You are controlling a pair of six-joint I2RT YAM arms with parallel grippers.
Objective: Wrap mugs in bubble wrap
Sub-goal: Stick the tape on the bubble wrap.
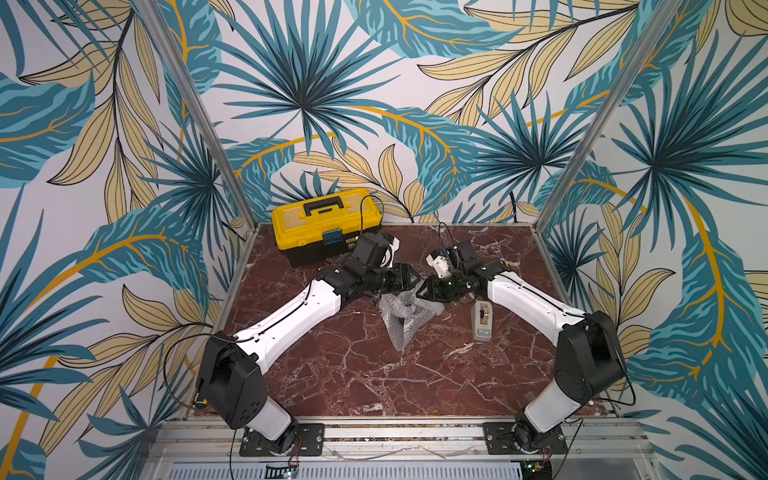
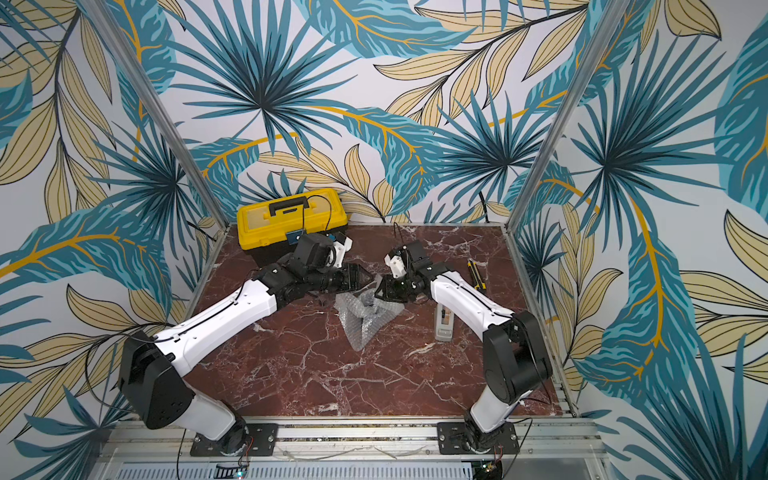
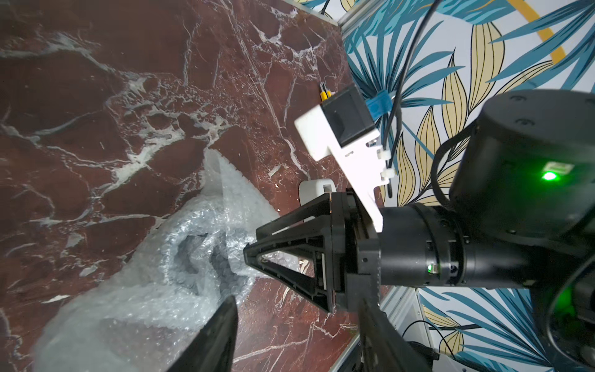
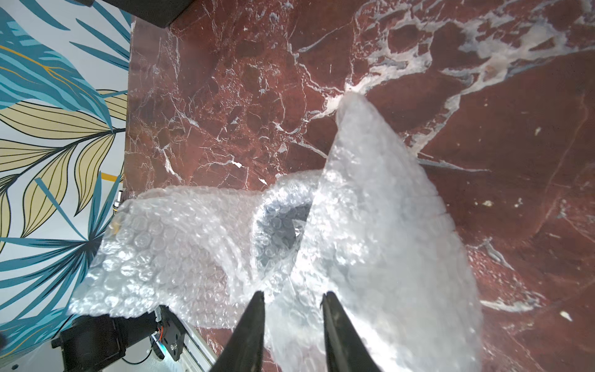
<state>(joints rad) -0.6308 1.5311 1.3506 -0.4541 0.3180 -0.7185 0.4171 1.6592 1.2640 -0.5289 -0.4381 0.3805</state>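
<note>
Table (image 1: 374, 374): red-brown marble, white veins. Walls (image 1: 299, 95): white, teal palm fronds, beige leaves with black lines, mustard stems. Toolbox (image 1: 320, 216): yellow lid, black base, black handle. Wrap (image 1: 399, 328): clear, greyish, dotted with bubbles. Mug (image 4: 278, 225): dark grey-blue patch through wrap. Dispenser (image 1: 482, 322): grey-white. Arms (image 1: 291, 311): white shells, black joints. Tool (image 2: 476, 274): yellow and black.

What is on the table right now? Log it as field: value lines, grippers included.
bubble wrap: crumpled mid-table, bunched up around the mug
mug: dark shape seen through the wrap, mostly covered
left gripper: open, beside the wrap, holding nothing
right gripper: open, tips at the wrap
toolbox: yellow, closed, at the table's back edge
tape dispenser: beside the wrap, near the right arm
</note>
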